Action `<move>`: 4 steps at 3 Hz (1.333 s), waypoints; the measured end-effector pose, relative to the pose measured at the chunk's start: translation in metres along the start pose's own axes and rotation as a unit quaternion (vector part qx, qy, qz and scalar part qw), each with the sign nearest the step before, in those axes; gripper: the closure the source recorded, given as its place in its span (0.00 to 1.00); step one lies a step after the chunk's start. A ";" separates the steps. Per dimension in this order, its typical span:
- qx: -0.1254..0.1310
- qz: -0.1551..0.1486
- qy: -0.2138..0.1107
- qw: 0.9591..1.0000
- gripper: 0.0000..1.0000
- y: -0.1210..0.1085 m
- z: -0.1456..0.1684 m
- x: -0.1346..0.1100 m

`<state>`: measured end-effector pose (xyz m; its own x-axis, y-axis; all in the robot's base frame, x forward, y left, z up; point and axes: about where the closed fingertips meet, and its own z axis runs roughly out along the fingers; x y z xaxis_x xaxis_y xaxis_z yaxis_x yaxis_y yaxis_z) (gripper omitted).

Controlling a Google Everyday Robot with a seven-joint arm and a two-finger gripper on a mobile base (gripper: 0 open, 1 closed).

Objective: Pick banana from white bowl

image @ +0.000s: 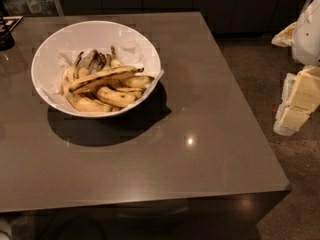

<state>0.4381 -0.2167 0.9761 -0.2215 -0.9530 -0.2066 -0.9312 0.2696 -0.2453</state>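
Bench [200,159] nearest. At 3 o'clock, past its edge, hangs the hand [295,104], well apart from the bowl; it is spread wide. At 10 o'clock, the bowl [125,34] holds the banana [102,79], lying across other bananas [115,97]

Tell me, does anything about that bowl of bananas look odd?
Somewhat. At the back of the white bowl, a few shrivelled bananas look grey-brown. The banana on top is heavily dark-streaked. Nothing is spilled. The gripper hangs beyond the table's right edge, far from the bowl.
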 end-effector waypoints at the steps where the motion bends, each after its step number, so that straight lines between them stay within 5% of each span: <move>1: 0.002 -0.006 -0.001 1.000 0.00 -0.003 -0.002 -0.006; 3: -0.049 -0.065 -0.005 0.997 0.00 -0.018 0.019 -0.047; 4: -0.049 -0.065 -0.005 0.997 0.00 -0.018 0.019 -0.047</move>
<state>0.4706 -0.1735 0.9719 -0.0938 -0.9775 -0.1889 -0.9760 0.1277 -0.1764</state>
